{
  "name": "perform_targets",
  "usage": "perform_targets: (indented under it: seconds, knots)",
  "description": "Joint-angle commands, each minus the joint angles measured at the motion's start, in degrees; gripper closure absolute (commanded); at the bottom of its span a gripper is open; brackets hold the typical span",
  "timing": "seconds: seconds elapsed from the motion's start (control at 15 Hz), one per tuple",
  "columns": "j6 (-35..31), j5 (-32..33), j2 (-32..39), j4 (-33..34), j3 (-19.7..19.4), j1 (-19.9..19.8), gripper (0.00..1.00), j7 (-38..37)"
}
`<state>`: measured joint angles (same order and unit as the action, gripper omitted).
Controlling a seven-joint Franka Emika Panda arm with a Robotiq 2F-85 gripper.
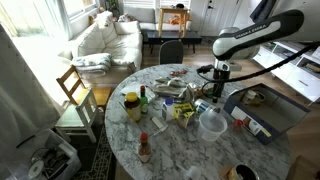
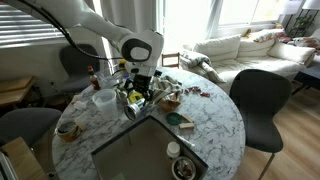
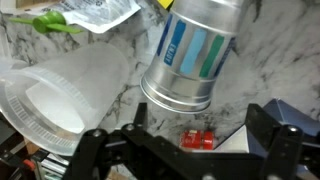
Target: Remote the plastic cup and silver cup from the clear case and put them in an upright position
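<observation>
In the wrist view the silver cup [image 3: 195, 55], metal with a blue striped label, lies tilted on the marble table with its round rim facing me. To its left the clear case [image 3: 60, 95], a translucent whitish tub, stands upright. My gripper [image 3: 185, 140] is open and empty, with the fingers just below the silver cup's rim, not touching it. In both exterior views the gripper [image 1: 215, 85] [image 2: 140, 85] hangs over the clutter, beside the clear case [image 1: 212, 123] [image 2: 103, 98]. I cannot make out a separate plastic cup.
A small red item [image 3: 197, 140] lies between the fingers. A grey rectangular tray [image 2: 140, 150] [image 1: 270, 110] sits at the table's edge. Bottles [image 1: 131, 103] and a red-capped bottle [image 1: 144, 148] stand across the table. A packet with a green plastic item lies beyond the case. Chairs [image 2: 255, 100] surround the table.
</observation>
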<state>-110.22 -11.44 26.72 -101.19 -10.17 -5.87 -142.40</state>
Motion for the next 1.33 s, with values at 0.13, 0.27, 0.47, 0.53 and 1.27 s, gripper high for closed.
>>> perform_targets:
  seconds: [0.13, 0.27, 0.47, 0.53, 1.27]
  knots:
    - [-8.47, 1.22, -4.82, -5.46, -0.58, 0.21, 0.0, 0.99]
    - [-9.72, 3.8, -7.87, -8.97, -0.35, -0.09, 0.0, 8.07]
    - [-8.77, 6.43, -12.02, -13.88, -0.33, -0.52, 0.0, 17.45]
    - [-8.55, 6.99, -13.05, -15.36, -0.23, -0.6, 0.0, 20.5]
    - [-8.72, 6.64, -13.71, -17.17, -0.07, -0.06, 0.0, 31.58]
